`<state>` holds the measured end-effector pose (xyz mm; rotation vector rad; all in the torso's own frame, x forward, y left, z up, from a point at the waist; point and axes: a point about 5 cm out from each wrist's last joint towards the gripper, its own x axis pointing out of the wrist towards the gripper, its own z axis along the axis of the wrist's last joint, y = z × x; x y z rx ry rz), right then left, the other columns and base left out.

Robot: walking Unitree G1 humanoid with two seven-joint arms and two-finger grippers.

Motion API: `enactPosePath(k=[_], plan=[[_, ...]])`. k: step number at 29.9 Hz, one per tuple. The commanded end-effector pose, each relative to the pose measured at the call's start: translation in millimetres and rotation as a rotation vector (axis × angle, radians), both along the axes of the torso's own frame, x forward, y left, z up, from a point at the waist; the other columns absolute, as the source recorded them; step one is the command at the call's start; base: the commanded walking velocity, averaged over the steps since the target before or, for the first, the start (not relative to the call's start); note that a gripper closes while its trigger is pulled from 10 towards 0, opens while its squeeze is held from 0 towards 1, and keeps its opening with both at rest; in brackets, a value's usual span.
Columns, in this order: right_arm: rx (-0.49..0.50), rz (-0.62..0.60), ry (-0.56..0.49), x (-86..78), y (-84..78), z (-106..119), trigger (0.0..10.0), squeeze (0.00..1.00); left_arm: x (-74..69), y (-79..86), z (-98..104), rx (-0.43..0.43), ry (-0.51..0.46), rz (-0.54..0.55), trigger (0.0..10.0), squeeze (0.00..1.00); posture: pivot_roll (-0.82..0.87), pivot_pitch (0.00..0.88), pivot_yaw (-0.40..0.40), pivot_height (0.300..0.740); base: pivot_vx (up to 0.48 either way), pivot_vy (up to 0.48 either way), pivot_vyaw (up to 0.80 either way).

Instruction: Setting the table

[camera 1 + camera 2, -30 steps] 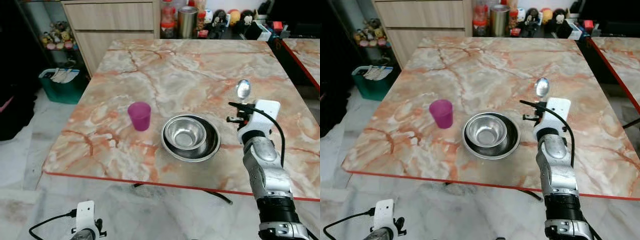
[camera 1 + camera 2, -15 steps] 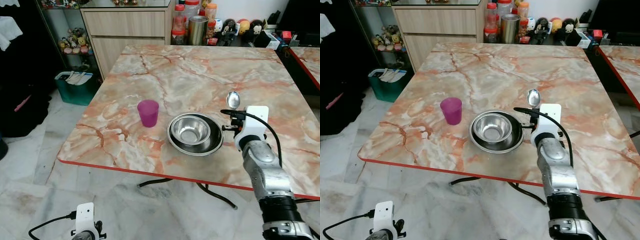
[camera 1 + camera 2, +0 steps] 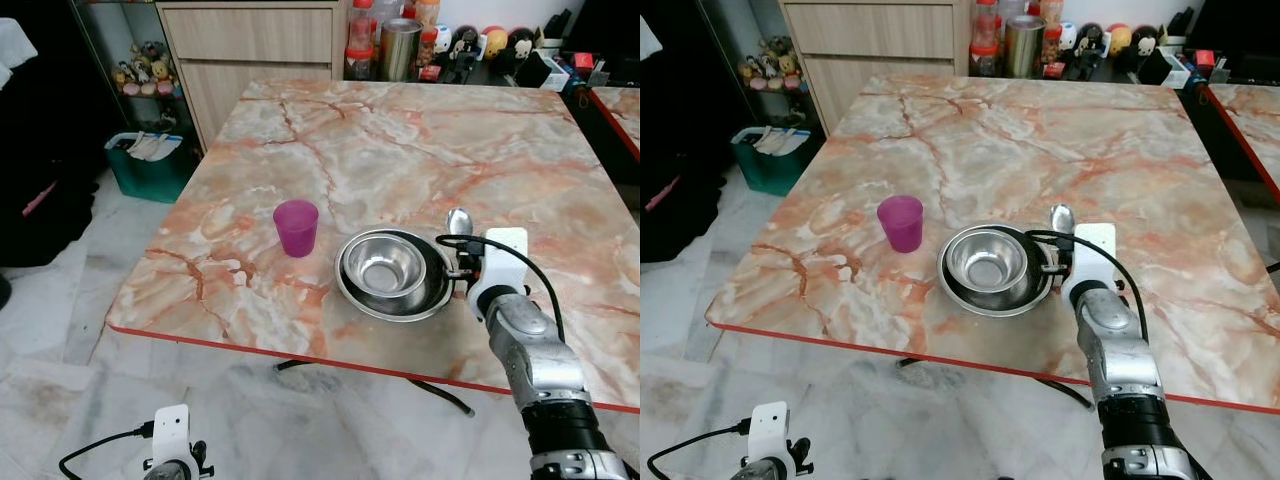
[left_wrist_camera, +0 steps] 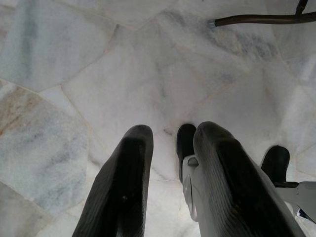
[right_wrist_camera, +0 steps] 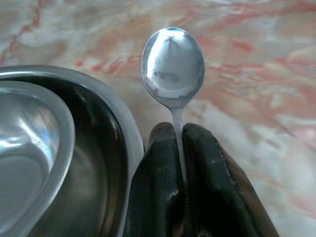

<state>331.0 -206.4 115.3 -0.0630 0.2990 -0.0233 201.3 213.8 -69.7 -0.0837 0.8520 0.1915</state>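
Veined orange-and-white marble bench (image 3: 400,140), two nested steel bowls (image 3: 392,272), your right gripper (image 5: 178,143), jaws pinched on a polished spoon (image 5: 173,61) beside the bowls' rim, left gripper (image 4: 170,163) slightly parted over the floor.

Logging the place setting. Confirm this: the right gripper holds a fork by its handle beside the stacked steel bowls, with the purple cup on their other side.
One thing is wrong: the right gripper holds a spoon, not a fork, as the right wrist view shows. It is beside the steel bowls, with the purple cup opposite.
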Motion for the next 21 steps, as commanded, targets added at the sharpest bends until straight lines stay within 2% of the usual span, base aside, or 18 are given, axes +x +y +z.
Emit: enactPosePath(k=[1,21], plan=[[0.000,0.001,0.029,-1.8,0.3,-4.4,10.0,0.00,-2.6,3.6,-1.0,0.000,0.018,0.008,10.0,0.00,-0.04,0.110,0.029,0.740,0.000,0.000,0.00],[-0.013,-0.057,0.014,-5.5,-12.6,4.2,10.0,0.00,-3.7,3.2,-1.5,-0.019,0.013,0.012,10.0,0.00,-0.04,0.121,0.030,0.740,0.000,0.000,0.00]])
